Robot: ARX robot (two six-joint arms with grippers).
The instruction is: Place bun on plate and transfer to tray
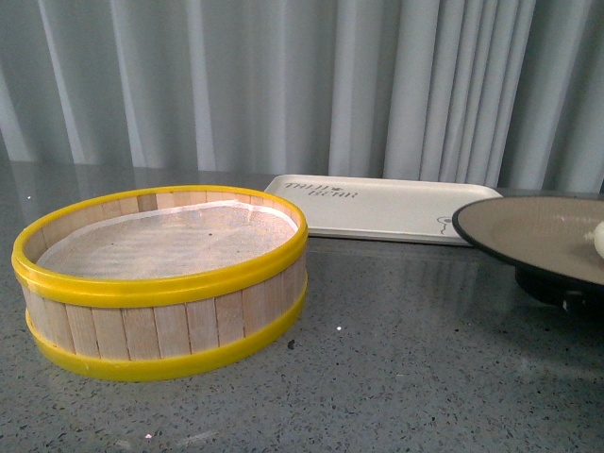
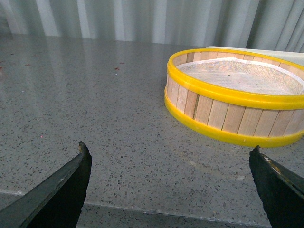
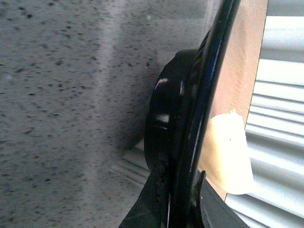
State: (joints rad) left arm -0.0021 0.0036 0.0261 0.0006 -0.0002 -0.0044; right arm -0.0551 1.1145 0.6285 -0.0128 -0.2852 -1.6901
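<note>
right pincer (image 3: 181,175) is pinching the plate (image 3: 216,57) by its black rim, probably so the fingers stay off the bun (image 3: 228,156). bun sits on the plate, at the far right edge of the front view. can't tell if the plate's foot is clear of the desk (image 1: 406,377). tray (image 1: 377,208) is centre back, bare, only its raised edge to clear. steamer basket (image 1: 160,283) is lower left, out of the path. left pincer (image 2: 171,190) is spread wide and holds nothing.

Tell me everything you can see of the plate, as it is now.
The plate is a wide, shallow round dish, beige inside, with a glossy black rim and a dark foot underneath. It shows at the right, nearer than the tray, roughly level. The bun lies on it. The right end effector clamps its rim.
</note>
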